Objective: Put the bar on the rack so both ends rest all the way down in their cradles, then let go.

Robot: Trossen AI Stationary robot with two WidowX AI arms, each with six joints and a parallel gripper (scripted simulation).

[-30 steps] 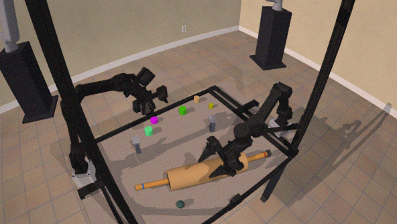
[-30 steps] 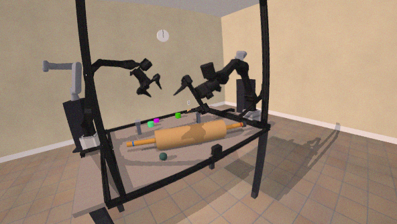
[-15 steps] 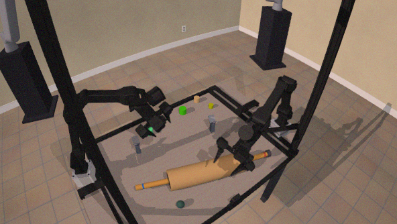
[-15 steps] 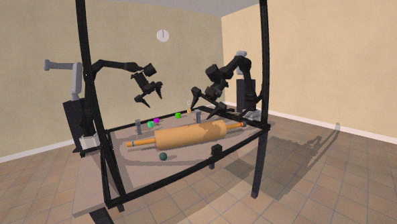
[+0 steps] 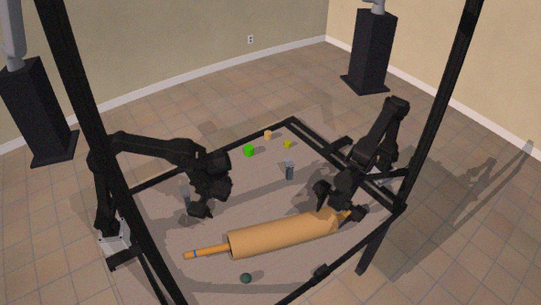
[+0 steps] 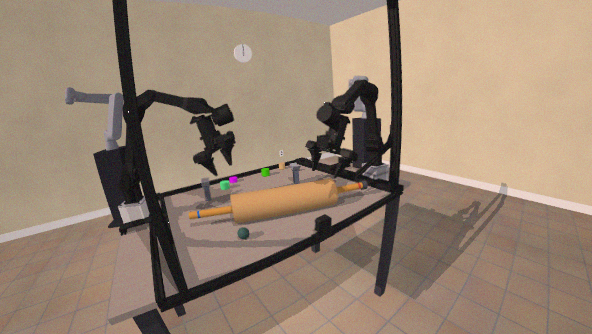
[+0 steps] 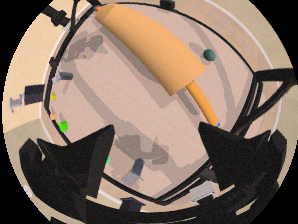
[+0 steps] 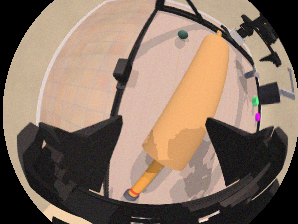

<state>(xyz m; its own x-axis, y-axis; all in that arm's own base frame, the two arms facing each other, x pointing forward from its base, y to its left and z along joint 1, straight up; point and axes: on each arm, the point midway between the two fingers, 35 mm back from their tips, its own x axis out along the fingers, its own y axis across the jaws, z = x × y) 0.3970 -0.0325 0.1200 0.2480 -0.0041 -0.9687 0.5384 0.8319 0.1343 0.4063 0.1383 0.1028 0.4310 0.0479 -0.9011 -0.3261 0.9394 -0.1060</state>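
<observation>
The bar is a tan rolling pin with orange handles, lying flat on the table near the front edge; it also shows in the exterior view. The rack is two grey posts, one at the left and one further back, both empty. My left gripper is open and empty, hanging above the table by the left post, apart from the bar. My right gripper is open and hovers over the bar's right handle end, not closed on it.
A green cylinder, a tan cylinder and a yellow piece stand at the back. A dark green ball lies in front of the bar. Black frame uprights stand at the table corners.
</observation>
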